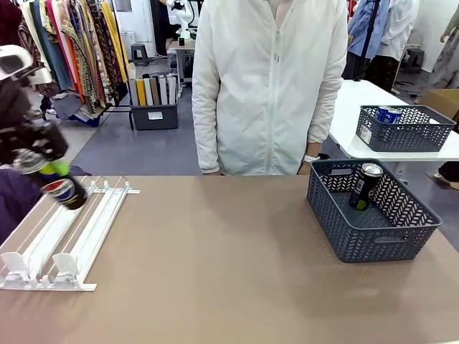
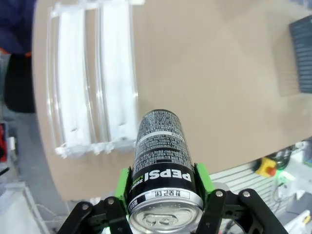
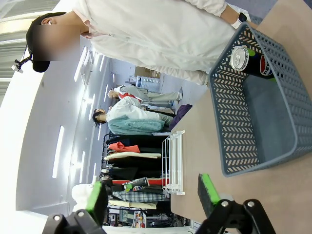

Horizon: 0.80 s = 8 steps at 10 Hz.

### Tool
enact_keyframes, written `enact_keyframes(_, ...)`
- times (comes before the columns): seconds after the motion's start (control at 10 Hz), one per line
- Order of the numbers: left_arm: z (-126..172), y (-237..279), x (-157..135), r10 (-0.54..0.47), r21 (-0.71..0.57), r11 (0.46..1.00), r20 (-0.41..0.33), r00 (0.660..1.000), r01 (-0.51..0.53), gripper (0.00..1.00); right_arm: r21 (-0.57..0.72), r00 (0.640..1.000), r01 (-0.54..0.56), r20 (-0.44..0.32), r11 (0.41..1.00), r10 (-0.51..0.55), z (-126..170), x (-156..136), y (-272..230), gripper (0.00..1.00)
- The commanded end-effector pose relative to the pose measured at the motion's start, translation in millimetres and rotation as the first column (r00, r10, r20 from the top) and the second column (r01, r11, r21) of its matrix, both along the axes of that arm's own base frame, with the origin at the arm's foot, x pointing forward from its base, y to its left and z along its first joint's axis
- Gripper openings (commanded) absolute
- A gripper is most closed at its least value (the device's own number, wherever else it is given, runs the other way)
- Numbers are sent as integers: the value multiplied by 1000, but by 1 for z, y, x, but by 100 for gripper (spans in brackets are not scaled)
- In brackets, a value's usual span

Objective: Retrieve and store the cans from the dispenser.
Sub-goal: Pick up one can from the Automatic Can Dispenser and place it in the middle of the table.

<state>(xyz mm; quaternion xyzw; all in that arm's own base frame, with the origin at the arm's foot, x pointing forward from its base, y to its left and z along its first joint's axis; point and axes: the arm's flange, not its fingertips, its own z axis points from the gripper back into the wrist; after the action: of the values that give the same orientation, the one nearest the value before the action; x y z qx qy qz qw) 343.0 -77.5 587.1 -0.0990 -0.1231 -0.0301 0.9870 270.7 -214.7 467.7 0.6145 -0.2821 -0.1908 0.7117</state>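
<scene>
Pepsi can (image 2: 163,168) clamped between green pads (image 2: 123,187) of left gripper (image 2: 163,195), held tilted above far end of dispenser (image 1: 68,233).
Right gripper (image 3: 153,195) wide open, nothing between the pads. 1 more black can (image 1: 364,186) upright in near grey basket (image 1: 373,236); whole can in view. Dispenser lanes white, left edge cut off in front view. Left gripper body blurred there. Blue cans (image 1: 389,115) in far basket (image 1: 405,132), count unclear.
</scene>
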Motion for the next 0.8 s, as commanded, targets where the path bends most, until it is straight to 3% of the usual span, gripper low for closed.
enact_keyframes(0.0,15,-86,45,-41,14,999,25,999,41,0,10,1000,3,28,1000,-4,3,3,0,100)
enact_keyframes(0.2,-20,-206,96,-199,52,977,-90,976,205,0,10,1000,3,28,1000,-4,3,3,0,100)
enact_keyframes(0.3,-45,-257,108,-267,62,959,-137,954,277,0,10,1000,3,28,1000,-4,3,3,0,100)
enact_keyframes(0.5,-105,-347,119,-351,90,923,-198,915,374,0,10,1000,3,28,1000,-4,3,3,0,100)
enact_keyframes(0.7,-138,-380,120,-349,185,900,-233,908,394,0,10,1000,3,28,1000,-4,3,3,0,100)
